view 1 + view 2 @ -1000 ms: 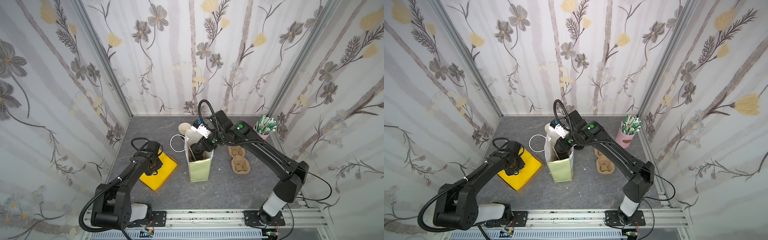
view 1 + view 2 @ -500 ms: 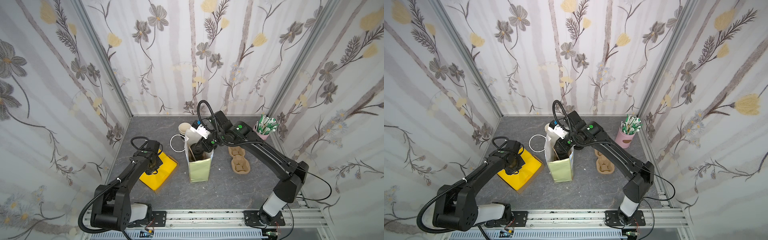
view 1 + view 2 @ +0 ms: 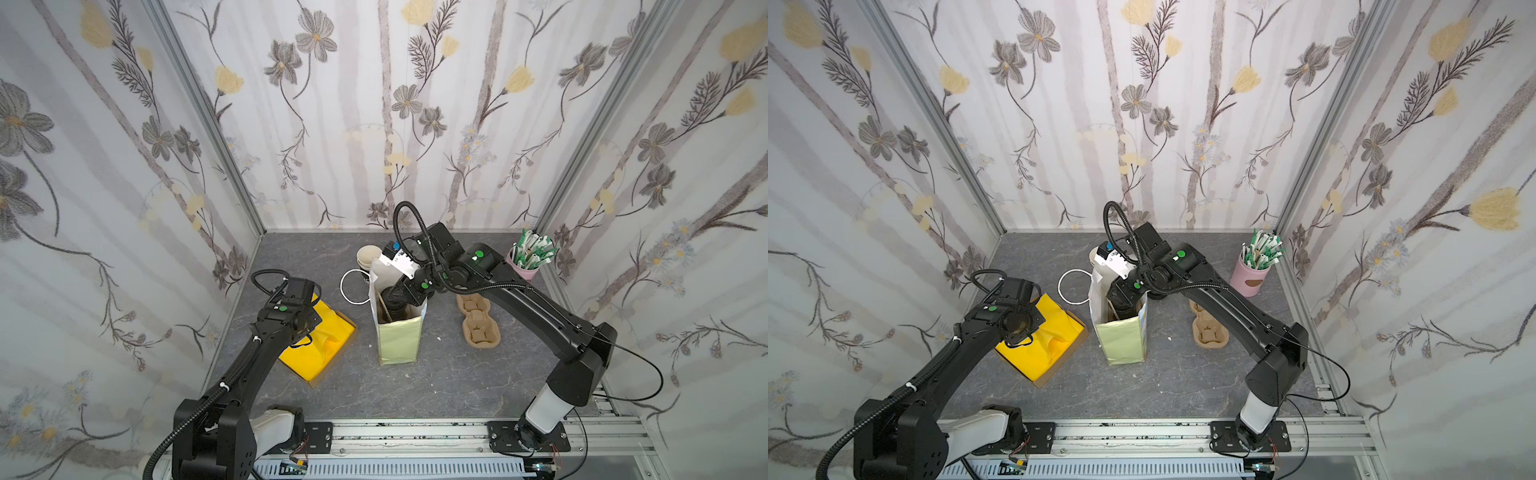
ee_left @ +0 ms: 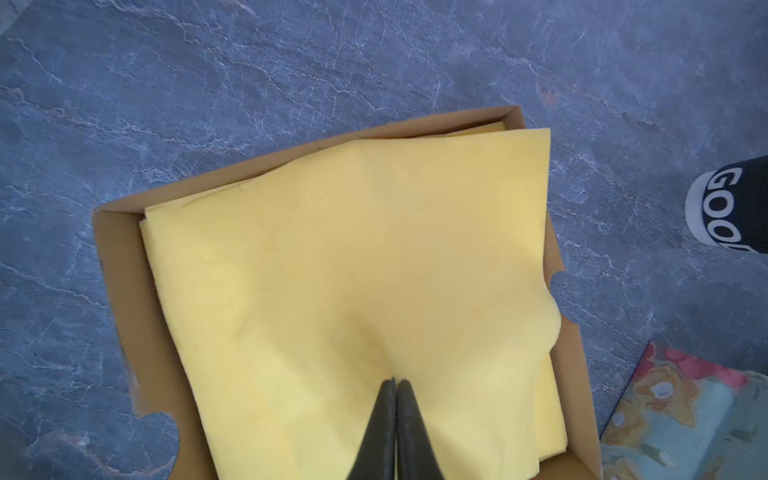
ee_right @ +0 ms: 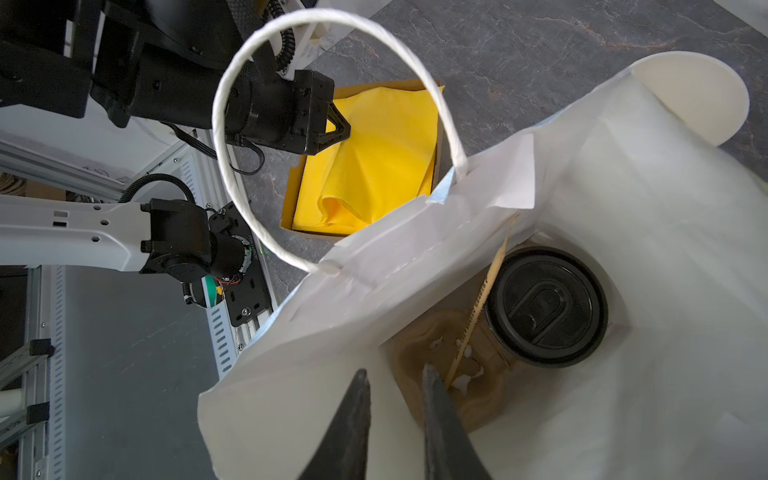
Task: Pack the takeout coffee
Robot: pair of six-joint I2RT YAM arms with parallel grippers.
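Your right pincer (image 5: 395, 370) hangs in the mouth of the white paper bag (image 5: 644, 208), jaws slightly apart, gripping nothing visible. Just beyond its tips, deeper down, the takeout coffee (image 5: 546, 305) stands lidded in a pulp carrier (image 5: 419, 345), seemingly packed. Your left pincer (image 4: 392, 386) is pressed together on a yellow napkin (image 4: 353, 249) in its cardboard box (image 4: 124, 270), probably the next item. Grey marbled tabletop (image 3: 457, 386); floral-papered walls (image 3: 353, 124) on 3 sides.

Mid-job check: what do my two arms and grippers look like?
The left arm and right arm are black with white base links, green dots near the wrists and ribbed black cable hoses. The left gripper and right gripper have black, tapered fingers.
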